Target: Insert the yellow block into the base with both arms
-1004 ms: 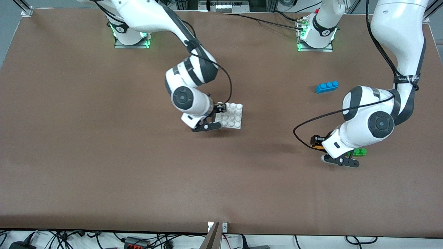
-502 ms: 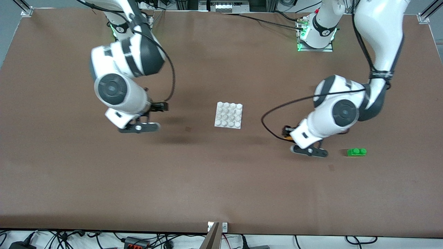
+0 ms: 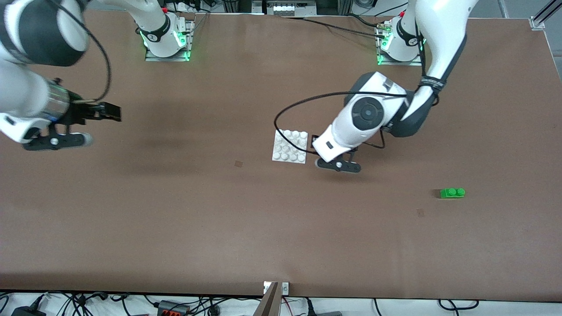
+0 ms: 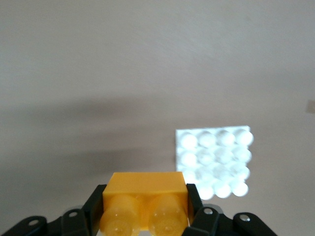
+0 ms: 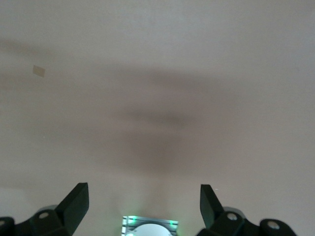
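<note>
Yellow block (image 4: 144,201): clamped between the fingers of the left pincer (image 4: 145,212), held in the air just beside the base (image 3: 290,146), at the base's edge toward the left arm's end of the tabletop (image 3: 219,210). In the left wrist view its two studs face the camera and its long axis runs across the pincer's gap. Base: flat on the tabletop, studs up, nothing on it. Right pincer (image 5: 144,202): released, fingers spread wide, nothing between them, over bare tabletop at the right arm's end, well apart from the base. Green brick (image 3: 452,192): on the tabletop, nearer the front camera than the base, toward the left arm's end, clear of both pincers
</note>
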